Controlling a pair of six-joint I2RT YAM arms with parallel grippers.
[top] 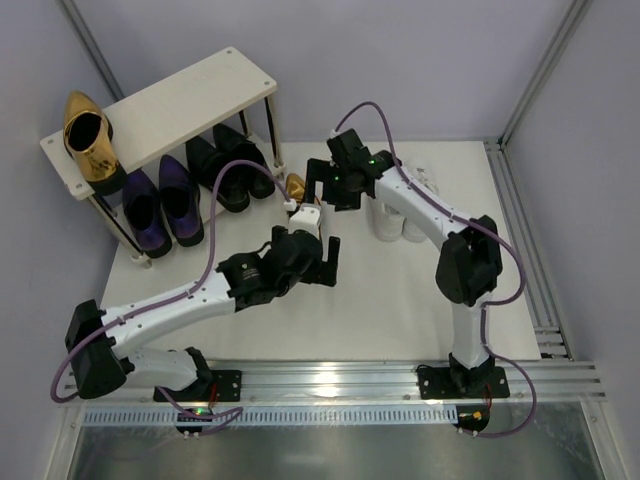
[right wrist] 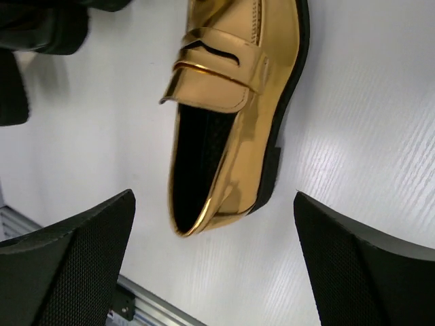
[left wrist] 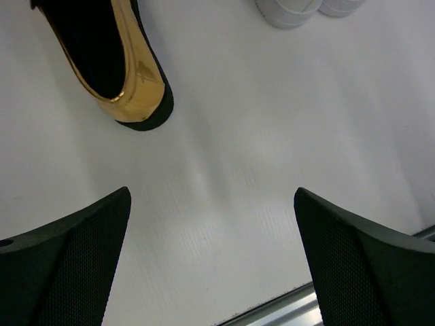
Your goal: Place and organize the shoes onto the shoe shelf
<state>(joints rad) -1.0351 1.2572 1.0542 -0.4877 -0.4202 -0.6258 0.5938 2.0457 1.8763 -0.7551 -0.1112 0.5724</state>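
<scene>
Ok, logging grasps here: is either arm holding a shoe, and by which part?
Nothing is held. Left gripper and right gripper both have open jaws; the gold loafer lies free on the table below the right one.

A: Work surface?
B: White table (top: 400,310), fine ribbed grain in both wrist views. Aluminium rail (top: 340,378) along its near edge, slotted tracks (top: 545,310) along its right edge.
A: Surround?
B: Pale lavender walls (top: 430,60) far, left and right. Grey post (top: 541,70) at far right corner.
</scene>
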